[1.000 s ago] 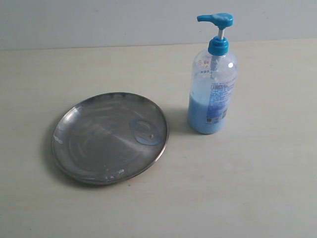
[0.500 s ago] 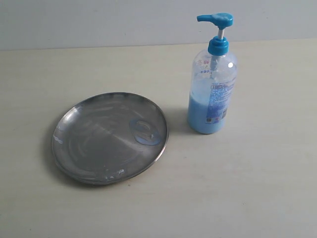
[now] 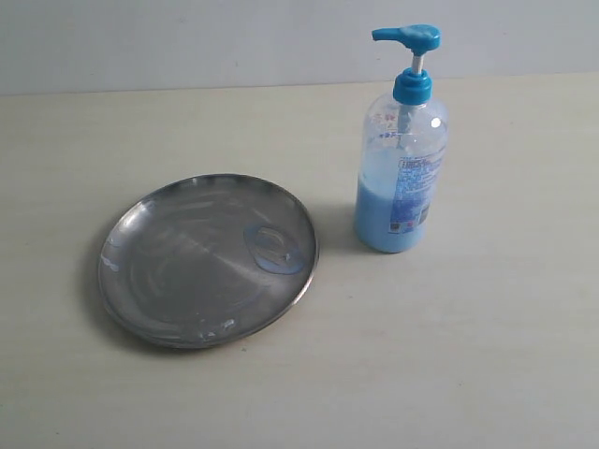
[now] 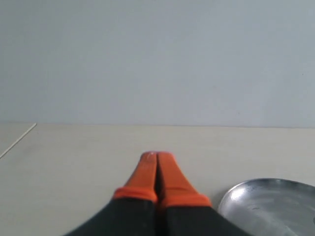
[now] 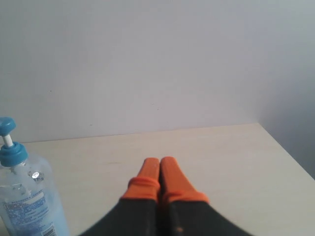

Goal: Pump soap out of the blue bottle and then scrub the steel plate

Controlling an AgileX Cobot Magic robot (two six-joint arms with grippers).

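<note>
The steel plate (image 3: pixel 208 259) lies on the pale table left of centre, with a small blue soap smear (image 3: pixel 273 248) near its right rim. The blue bottle (image 3: pixel 402 154) stands upright to the plate's right, its pump head raised and light blue liquid filling its lower half. Neither arm shows in the exterior view. In the left wrist view my left gripper (image 4: pixel 157 156) is shut and empty, with the plate's rim (image 4: pixel 268 201) off to one side. My right gripper (image 5: pixel 160 161) is shut and empty too, well apart from the bottle (image 5: pixel 22 196) at the frame's edge.
A plain pale wall backs the table (image 3: pixel 487 355). The table's side edge (image 5: pixel 290 155) shows in the right wrist view, and a seam or edge line (image 4: pixel 17 140) shows in the left wrist view.
</note>
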